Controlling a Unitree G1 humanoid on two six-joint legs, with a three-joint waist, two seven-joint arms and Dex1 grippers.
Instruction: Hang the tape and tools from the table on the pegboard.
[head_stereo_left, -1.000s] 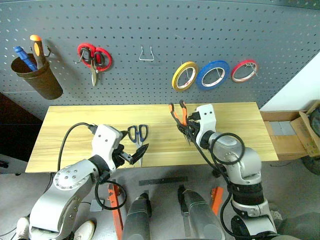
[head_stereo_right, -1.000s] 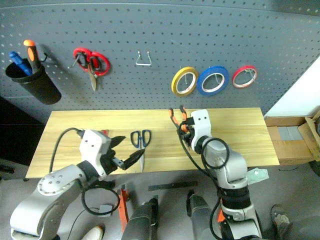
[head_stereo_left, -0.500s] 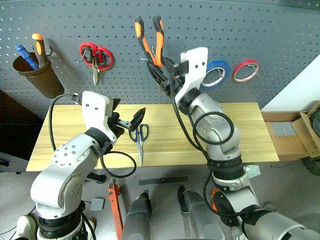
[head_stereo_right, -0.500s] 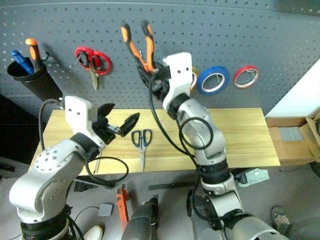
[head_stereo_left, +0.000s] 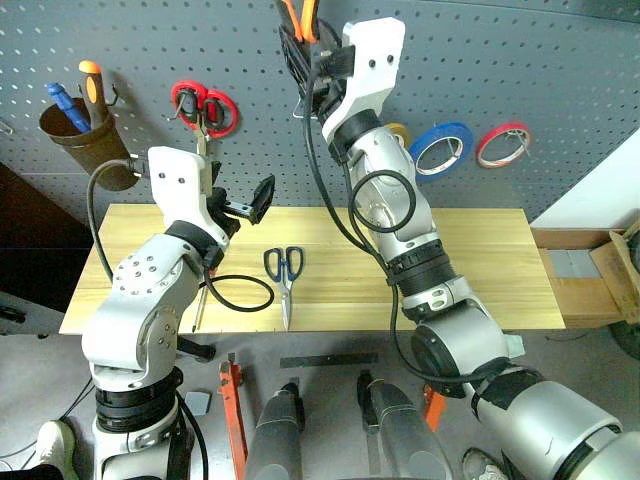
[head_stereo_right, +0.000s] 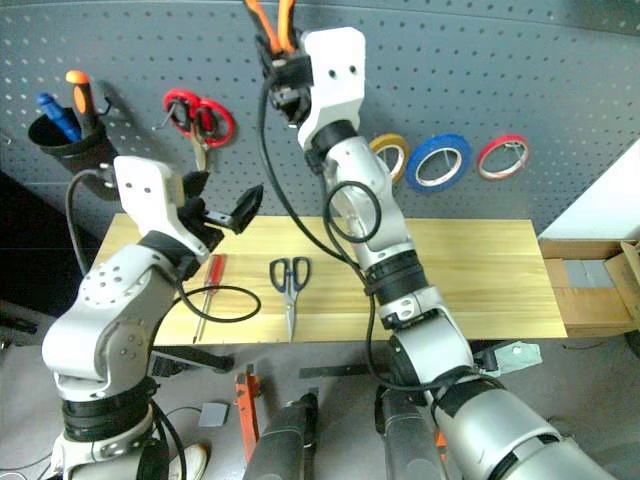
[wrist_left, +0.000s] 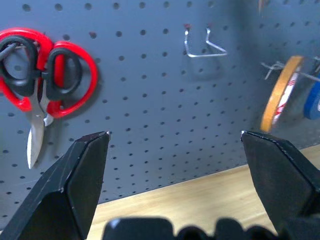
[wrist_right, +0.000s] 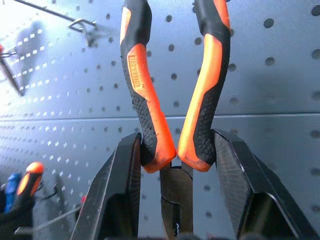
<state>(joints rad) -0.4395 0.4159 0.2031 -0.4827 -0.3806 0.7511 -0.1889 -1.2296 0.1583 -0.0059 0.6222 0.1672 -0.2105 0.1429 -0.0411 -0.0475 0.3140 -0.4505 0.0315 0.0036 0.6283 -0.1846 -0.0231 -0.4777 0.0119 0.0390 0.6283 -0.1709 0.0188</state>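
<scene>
Right pincer (wrist_right: 175, 160) is up against the dark grey perforated pegboard (head_stereo_left: 560, 60), pinching the orange-and-black-handled pliers (wrist_right: 172, 90) at the base of the two handles, which point up and splay apart. Steel head of the pliers sits down between the fingers.

Left pincer (wrist_left: 175, 145) is spread wide with nothing in it, raised over the left part of the light wooden plank surface (head_stereo_left: 470, 260) and facing the pegboard between the red-handled scissors (head_stereo_left: 205, 108) and a bare wire hook (wrist_left: 202, 42).

On the surface: dark blue-handled scissors with steel blades (head_stereo_left: 284, 280) lie flat near the middle, blades toward the front edge. Slim red-handled screwdriver (head_stereo_right: 207, 290) lies just left of them, partly crossed by the left arm's black cable.

On the pegboard: thin blue ring of tape (head_stereo_left: 441, 148) hangs on a hook between a yellow tape roll (head_stereo_right: 388, 155) and a thinner red tape roll (head_stereo_left: 503, 144). Dark cup (head_stereo_left: 88, 150) hangs at far left holding a blue-handled and an orange-handled tool.
</scene>
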